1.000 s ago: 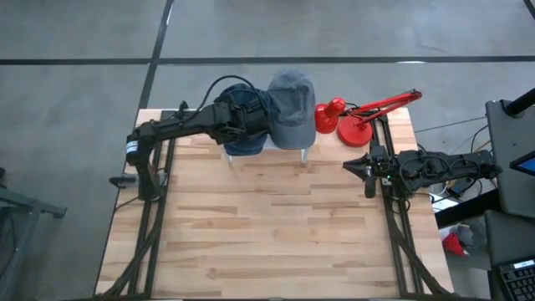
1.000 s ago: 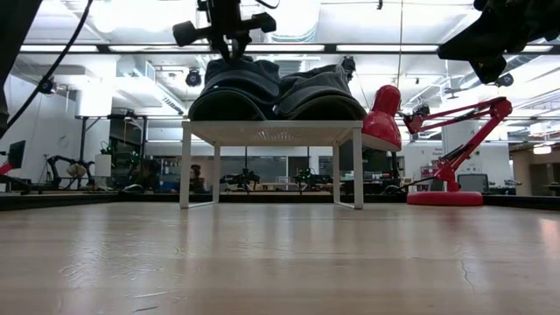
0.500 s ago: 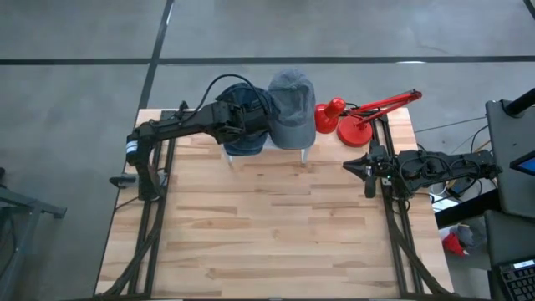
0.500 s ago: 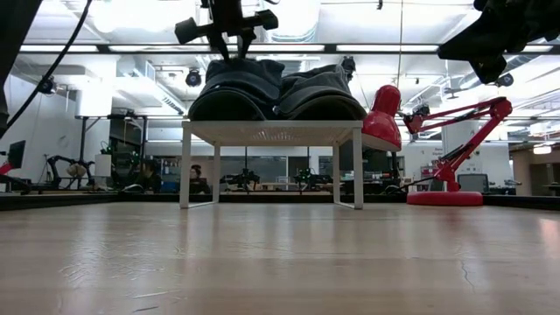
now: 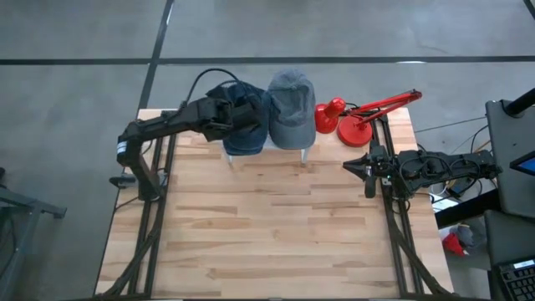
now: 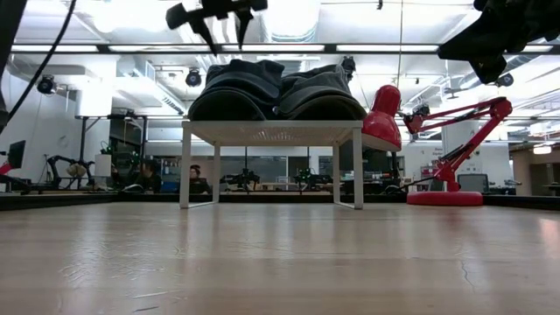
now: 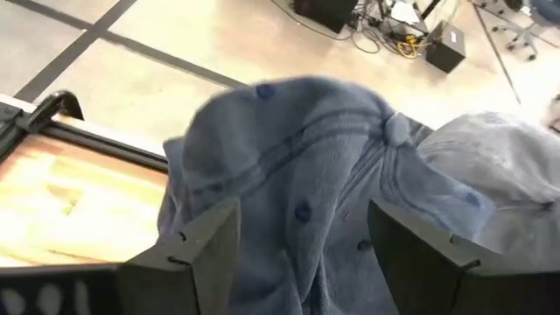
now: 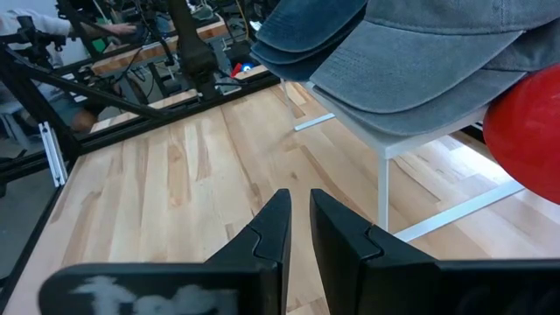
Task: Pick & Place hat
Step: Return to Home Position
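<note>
Left gripper (image 5: 232,117) above stack of dark blue caps (image 5: 248,140), clear of it in low view; jaws spread wide, empty. Cap stack sits on left half of white shelf (image 6: 271,133), touching lighter grey-blue cap (image 5: 291,104) on right half. Red desk lamp (image 5: 355,117) just beside shelf. Right gripper (image 5: 368,171) over worktop (image 5: 267,226) right edge; jaws nearly together, empty.

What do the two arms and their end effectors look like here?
Both arms are dark and jointed. The left arm carries a looping black cable and a white band at its elbow; the right arm is draped in black wiring. The left end effector and right end effector each have two dark, angular fingers.
</note>
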